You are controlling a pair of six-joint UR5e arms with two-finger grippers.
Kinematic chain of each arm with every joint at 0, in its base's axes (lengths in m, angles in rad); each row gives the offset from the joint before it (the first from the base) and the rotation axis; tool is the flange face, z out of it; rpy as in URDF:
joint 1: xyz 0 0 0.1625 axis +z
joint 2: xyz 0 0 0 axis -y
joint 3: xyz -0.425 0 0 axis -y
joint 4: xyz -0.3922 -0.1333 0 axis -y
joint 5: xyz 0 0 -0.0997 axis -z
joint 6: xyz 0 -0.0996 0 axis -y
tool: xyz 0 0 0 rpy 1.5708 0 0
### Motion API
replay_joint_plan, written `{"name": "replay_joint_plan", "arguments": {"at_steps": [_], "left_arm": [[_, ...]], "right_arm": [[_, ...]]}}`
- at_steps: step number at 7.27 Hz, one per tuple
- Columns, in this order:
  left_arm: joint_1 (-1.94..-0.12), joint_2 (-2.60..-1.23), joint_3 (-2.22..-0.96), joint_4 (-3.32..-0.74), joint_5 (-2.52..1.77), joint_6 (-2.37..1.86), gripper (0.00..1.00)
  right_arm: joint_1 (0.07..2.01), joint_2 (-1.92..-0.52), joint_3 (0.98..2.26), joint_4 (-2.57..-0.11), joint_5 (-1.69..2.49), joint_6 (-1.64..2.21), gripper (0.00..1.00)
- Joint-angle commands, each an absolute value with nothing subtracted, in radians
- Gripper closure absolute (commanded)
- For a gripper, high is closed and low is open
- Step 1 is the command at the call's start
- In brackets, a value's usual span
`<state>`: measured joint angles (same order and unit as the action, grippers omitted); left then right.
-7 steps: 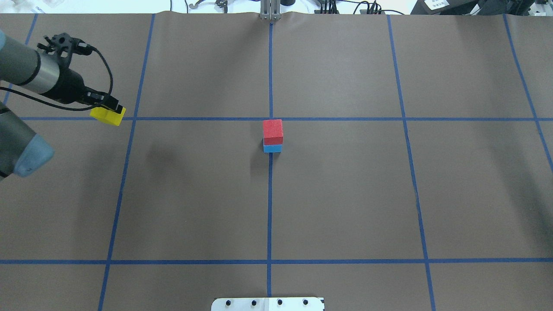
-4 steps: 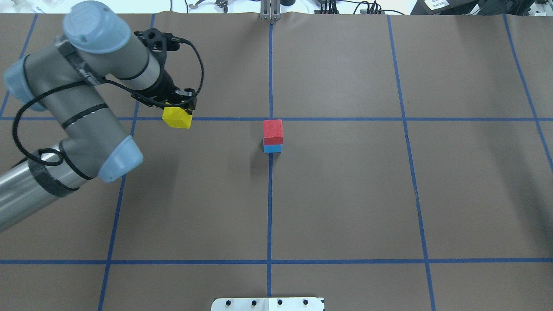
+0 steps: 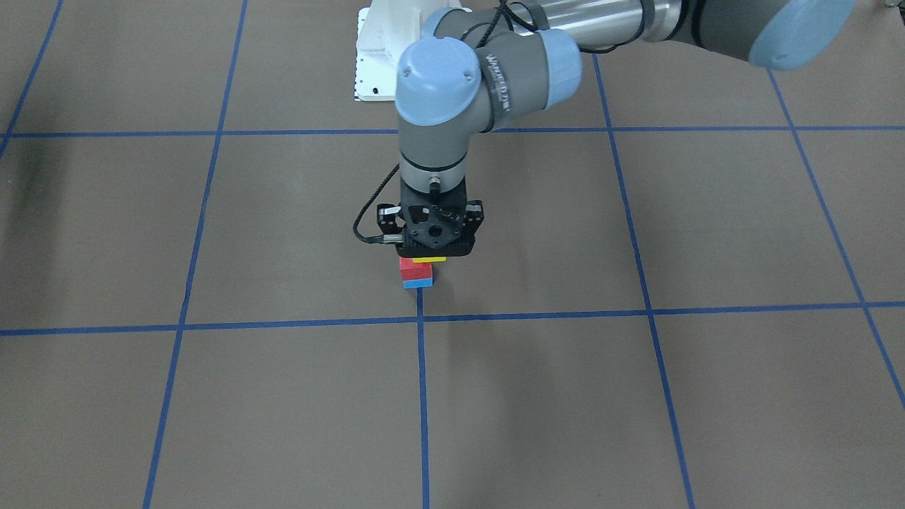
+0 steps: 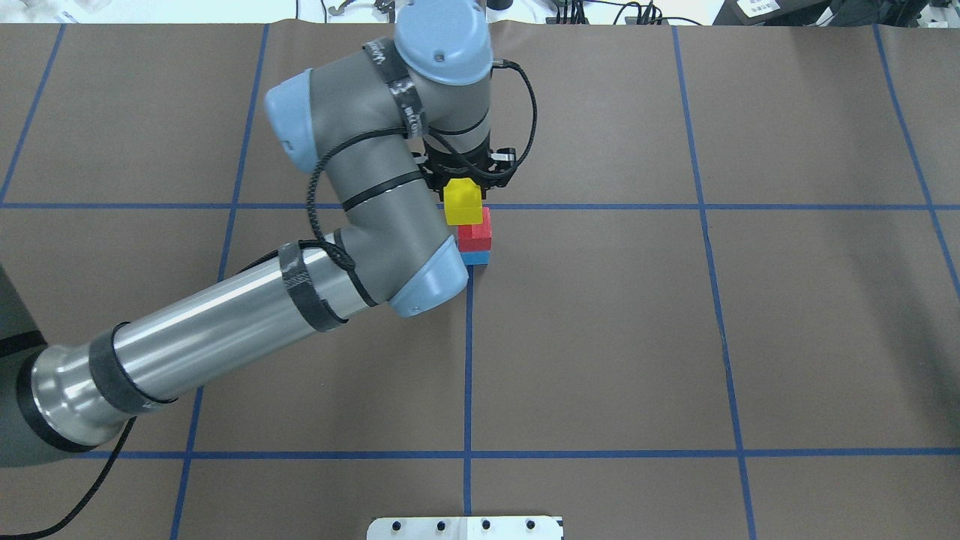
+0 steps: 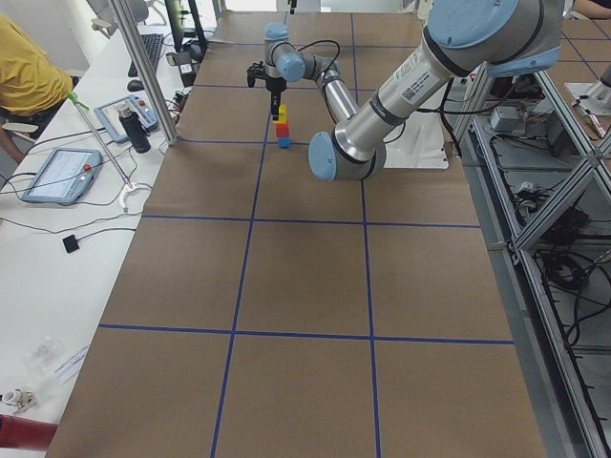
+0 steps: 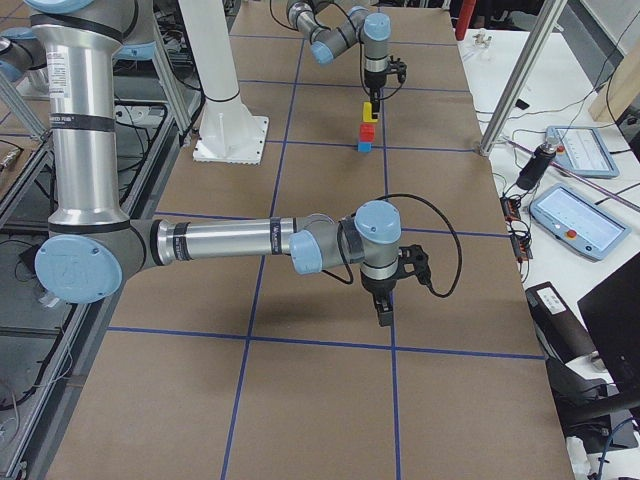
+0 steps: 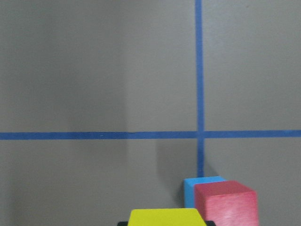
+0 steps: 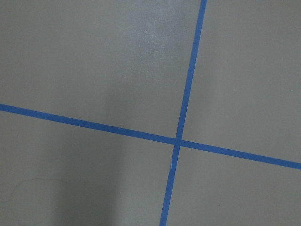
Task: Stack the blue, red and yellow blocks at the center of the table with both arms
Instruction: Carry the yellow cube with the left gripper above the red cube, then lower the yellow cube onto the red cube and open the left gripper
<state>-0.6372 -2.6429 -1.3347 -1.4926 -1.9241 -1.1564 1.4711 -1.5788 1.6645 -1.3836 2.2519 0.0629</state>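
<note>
A red block (image 4: 477,234) sits on a blue block (image 4: 474,259) at the table's centre, where the tape lines cross. My left gripper (image 4: 464,186) points down and is shut on a yellow block (image 4: 462,204), held just over the red block and a little off to one side of it. The left wrist view shows the yellow block (image 7: 164,217) nearest, with the red block (image 7: 226,203) and the blue block (image 7: 198,186) beside and below it. My right gripper (image 6: 385,310) hangs low over bare table far from the stack; I cannot tell whether it is open or shut.
Brown paper with a blue tape grid (image 4: 720,206) covers the table. The robot's white base plate (image 4: 465,528) lies at the near edge. Tablets (image 6: 580,215) and cables lie on the side bench beyond the table.
My left arm has swung from the table's far left to the centre, carrying the yellow block to just over the red-on-blue stack. The stack has not moved.
</note>
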Motion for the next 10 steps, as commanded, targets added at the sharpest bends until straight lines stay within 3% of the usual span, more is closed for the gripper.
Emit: {"name": "replay_joint_plan", "arguments": {"at_steps": [1,9,10], "left_arm": [[-0.618,-2.683,-1.279,-1.496,-1.913,-1.158,1.0],[-0.618,-2.642,-1.29,-1.503,-1.914,-1.115,1.0],[-0.618,-2.642,-1.29,-1.509,-1.914,-1.115,0.96]], "right_arm": [[1.471,-1.577,1.664,-1.384,2.252,0.063,0.01],[1.471,-1.577,1.664,-1.384,2.252,0.063,0.01],[1.471,-1.577,1.664,-1.384,2.252,0.063,0.01]]}}
